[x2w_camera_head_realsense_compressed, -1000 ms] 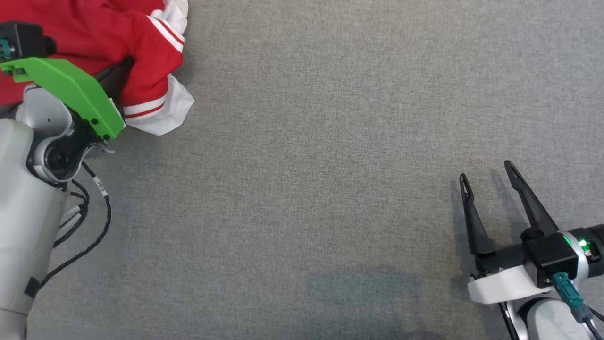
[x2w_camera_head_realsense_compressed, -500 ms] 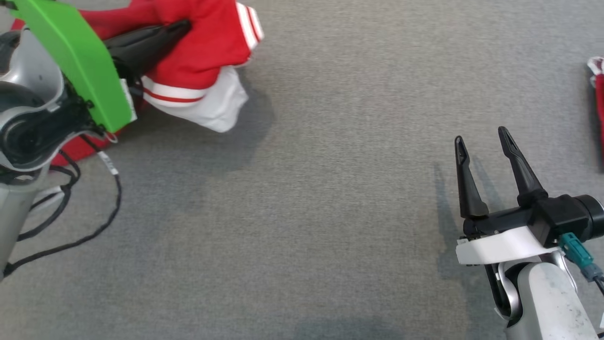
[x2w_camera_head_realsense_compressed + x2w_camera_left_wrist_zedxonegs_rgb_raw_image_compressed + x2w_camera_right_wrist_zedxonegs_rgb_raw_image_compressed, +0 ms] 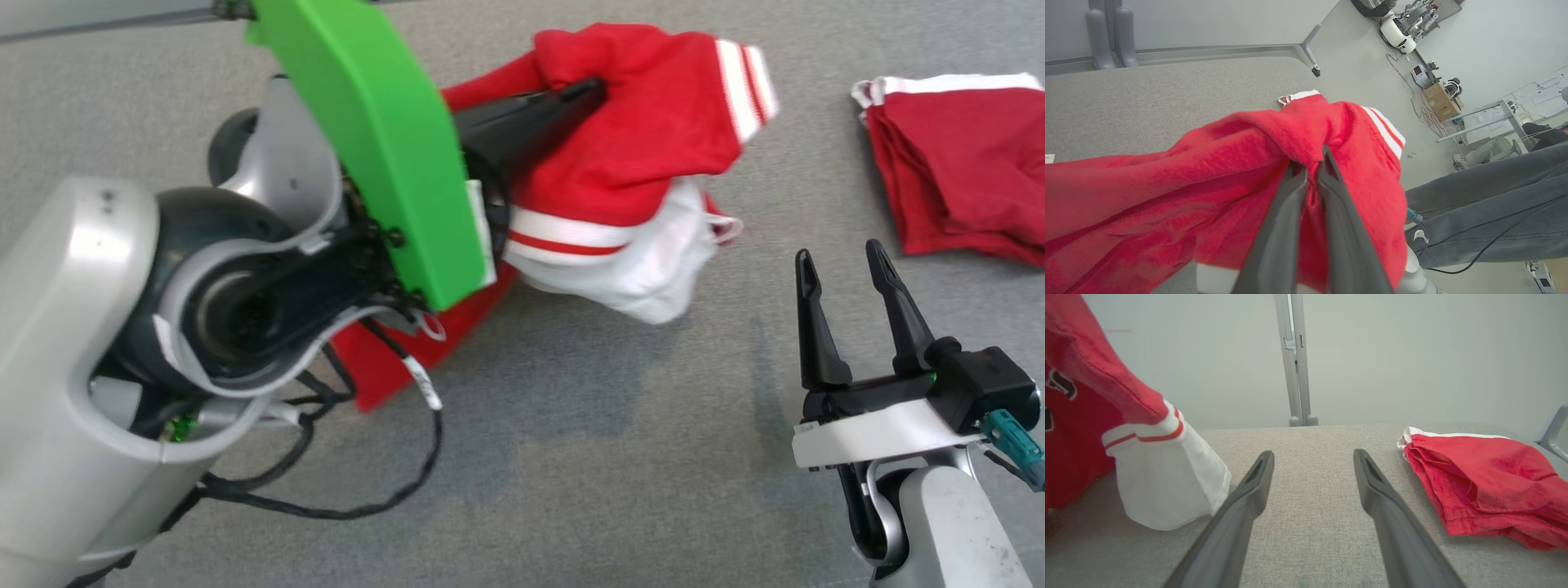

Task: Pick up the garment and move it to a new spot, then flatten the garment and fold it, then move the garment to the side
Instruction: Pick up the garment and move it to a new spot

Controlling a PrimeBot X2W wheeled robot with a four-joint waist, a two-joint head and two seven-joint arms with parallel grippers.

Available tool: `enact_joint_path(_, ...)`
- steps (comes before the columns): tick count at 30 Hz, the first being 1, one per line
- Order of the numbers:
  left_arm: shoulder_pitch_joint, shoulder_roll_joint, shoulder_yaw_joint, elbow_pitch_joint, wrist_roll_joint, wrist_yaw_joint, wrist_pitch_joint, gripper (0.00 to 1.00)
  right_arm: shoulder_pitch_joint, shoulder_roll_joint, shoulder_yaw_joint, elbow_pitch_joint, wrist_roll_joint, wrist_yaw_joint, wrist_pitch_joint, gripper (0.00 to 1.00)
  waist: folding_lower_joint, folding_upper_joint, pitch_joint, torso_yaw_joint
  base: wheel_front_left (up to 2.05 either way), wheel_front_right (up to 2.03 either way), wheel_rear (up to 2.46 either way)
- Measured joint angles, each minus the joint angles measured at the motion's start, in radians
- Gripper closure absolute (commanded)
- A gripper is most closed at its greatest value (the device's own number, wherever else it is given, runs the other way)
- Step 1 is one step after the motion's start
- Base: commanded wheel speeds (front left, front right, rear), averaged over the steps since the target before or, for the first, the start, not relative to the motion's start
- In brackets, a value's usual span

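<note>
The red knit garment with white striped trim and a white panel (image 3: pixel 645 155) hangs bunched above the grey fabric tabletop (image 3: pixel 571 457), to the left of the folded dark-red cloth pile (image 3: pixel 955 180). The left end effector (image 3: pixel 592 86) is clenched on a small pinch of its red fabric. With so little cloth caught, the hanging weight could pull it free, and the low white end may drag and snag. Set down too near the pile, it could overlap it. The right end effector (image 3: pixel 839 253), released and empty, hovers near the pile's left edge.
</note>
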Motion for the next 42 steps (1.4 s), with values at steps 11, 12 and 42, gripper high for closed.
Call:
enact_joint_path(11,-0.093,0.023,-0.090,-0.093,0.040,0.239,0.104,1.00,0.037,0.000,-0.002,0.004,0.027,0.000,0.000,0.00,0.0000,0.0000,-0.071,-0.090,0.00,0.00,0.00)
enact_joint_path(12,-0.101,0.045,-0.088,-0.101,0.042,0.242,0.115,1.00,0.040,0.000,-0.004,0.004,0.027,0.000,0.000,0.00,0.0000,0.0000,-0.076,-0.093,0.00,0.00,0.00)
enact_joint_path(42,0.126,0.442,0.389,-0.330,-0.480,0.060,0.469,1.00,0.129,0.001,-0.109,0.059,-0.066,0.000,0.000,0.00,-0.0001,0.0000,-0.225,0.190,0.00,0.00,0.00)
